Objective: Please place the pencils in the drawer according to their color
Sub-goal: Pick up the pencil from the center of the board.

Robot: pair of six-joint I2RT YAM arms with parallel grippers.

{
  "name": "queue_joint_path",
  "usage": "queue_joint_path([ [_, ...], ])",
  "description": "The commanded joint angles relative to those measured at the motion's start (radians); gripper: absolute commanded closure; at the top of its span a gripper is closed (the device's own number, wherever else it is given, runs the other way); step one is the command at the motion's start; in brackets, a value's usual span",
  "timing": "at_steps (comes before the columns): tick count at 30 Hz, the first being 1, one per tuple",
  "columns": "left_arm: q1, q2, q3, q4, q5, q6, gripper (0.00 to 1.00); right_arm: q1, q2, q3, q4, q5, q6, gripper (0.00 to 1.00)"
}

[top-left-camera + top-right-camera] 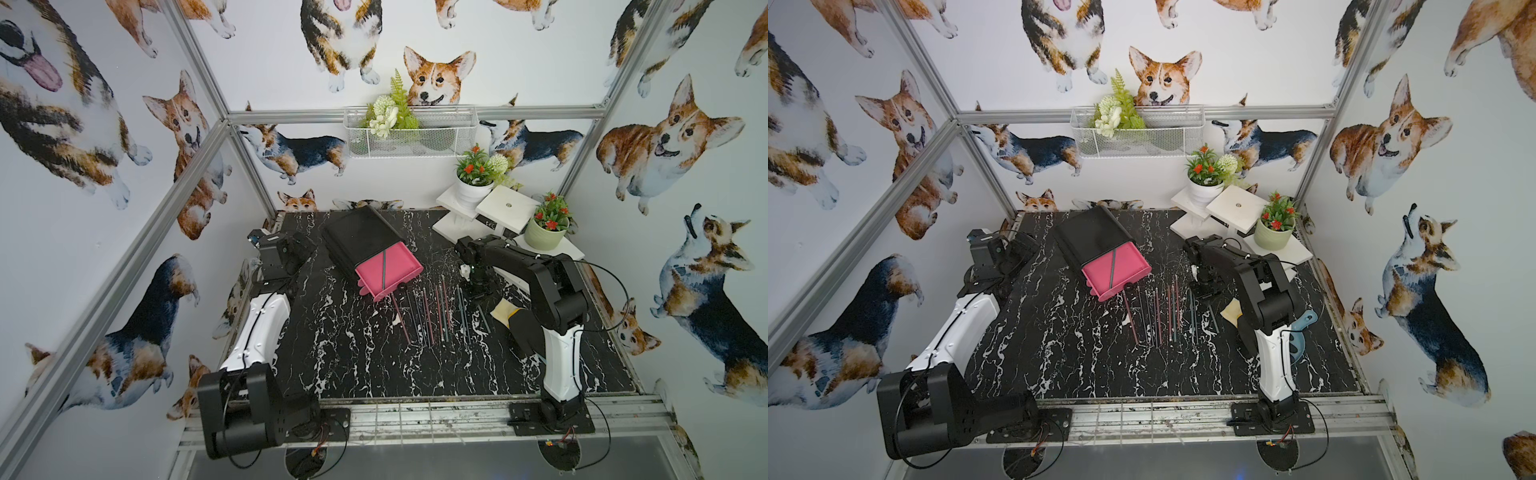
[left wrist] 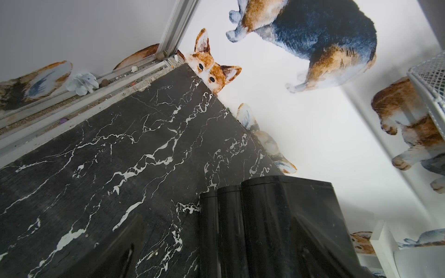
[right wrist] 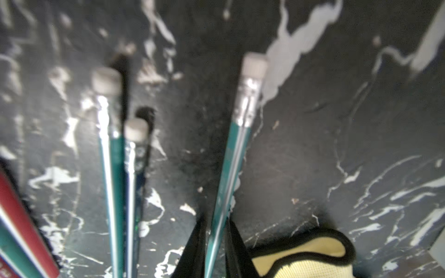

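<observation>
Lying flat on the black marble table [image 1: 353,365], the loose pencils [image 1: 401,319] form a rough row just in front of the cabinet [image 1: 357,232]. Long axes run near-to-far, nearly parallel and slightly fanned, with pink, teal and dark ones mixed. In the right wrist view the eraser ends point toward the far wall.

A grey-green pencil [image 1: 384,270] lies inside the pulled-out pink drawer [image 1: 405,257], lengthwise from the cabinet body to the drawer front. The cabinet sits at an angle and the drawer opens toward the near side.

At the right end of the row the right gripper [image 1: 478,293] points straight down. Its fingers [image 3: 192,250] are closed in on both sides of a teal pencil [image 3: 231,168], eraser end away from the robot; can't tell if it is off the table. The right arm rises upright from the near-right base, elbow high, forearm reaching far-left, wrist dropped. A pale yellow pad [image 3: 301,255] lies just beside the gripper.

The left arm is folded back, with the left gripper [image 1: 307,249] near the cabinet's left side, apart from it, fingers spread wide.
</observation>
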Motion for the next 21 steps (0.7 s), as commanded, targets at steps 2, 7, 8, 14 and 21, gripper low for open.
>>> queue_joint_path([
  [2,0.002,-0.005,-0.005,0.021,-0.001,0.001,0.00,-0.005,0.022,-0.002,0.097,0.006,0.038,0.75],
  [7,0.004,-0.015,-0.006,0.019,-0.008,0.001,0.00,-0.021,0.009,-0.063,0.099,-0.015,0.082,0.76],
  [8,0.003,-0.016,-0.006,0.021,-0.008,0.001,0.00,-0.021,0.003,-0.077,0.098,-0.020,0.094,0.76],
  [14,0.007,-0.027,-0.008,0.015,-0.013,0.002,0.00,-0.022,-0.061,-0.164,0.071,-0.010,0.169,0.76],
  [21,0.008,-0.026,-0.007,0.017,-0.013,0.002,0.00,-0.005,-0.144,-0.248,0.073,-0.022,0.206,0.75],
])
